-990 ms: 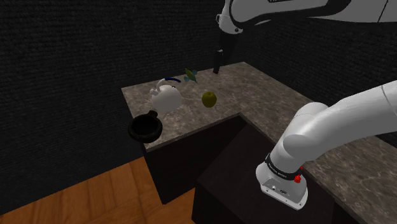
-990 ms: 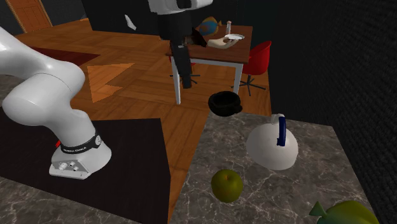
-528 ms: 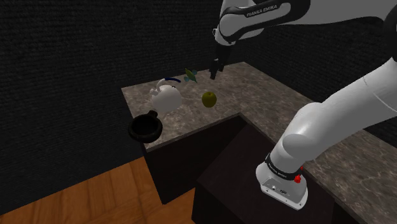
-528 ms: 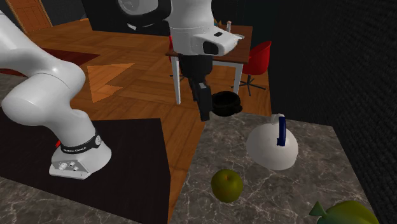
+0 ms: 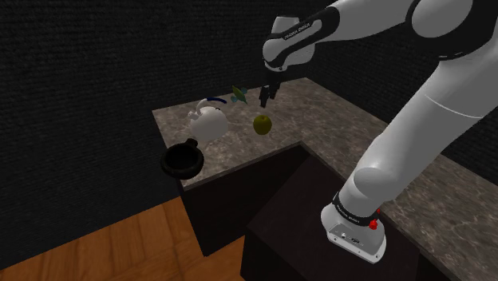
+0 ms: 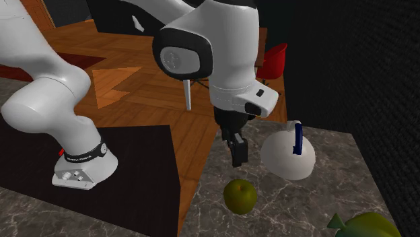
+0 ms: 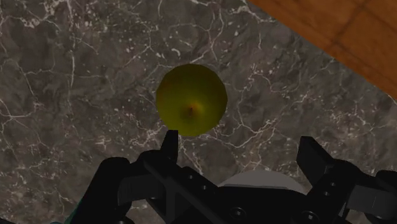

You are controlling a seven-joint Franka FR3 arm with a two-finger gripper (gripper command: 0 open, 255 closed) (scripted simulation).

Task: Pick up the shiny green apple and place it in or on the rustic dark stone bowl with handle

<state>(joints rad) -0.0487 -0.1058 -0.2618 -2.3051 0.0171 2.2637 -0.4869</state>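
1. Black and spread wide, the two fingers of the gripper (image 7: pixel 242 146) pointed down at the worktop with nothing between them.
2. The yellow-green apple (image 7: pixel 191 99) lay on the stone just beyond the fingertips. It sat off the middle of the gap, roughly in line with one finger, its stalk hollow turned up toward the hand. Being round, it had no long axis to line up with.
3. In the shoulder view, the gripper (image 5: pixel 266 96) hung just above the apple (image 5: pixel 262 124), apart from it. The second exterior view showed the same clear gap between gripper (image 6: pixel 237 153) and apple (image 6: pixel 240 195). The hand probably needed a small sideways shift to centre the fruit before going down.
4. The surface was a grey-brown marbled countertop (image 5: pixel 319 108) with pale veins.
5. A white kettle (image 5: pixel 209 120) with a blue handle stood near the apple. The dark bowl (image 5: pixel 168 164) sat beyond it by the counter's corner, towards the shoulder view's left and well apart from the fruit.
6. Past the counter were a wooden floor (image 5: pixel 120 239) and dark textured walls (image 5: pixel 80 72).
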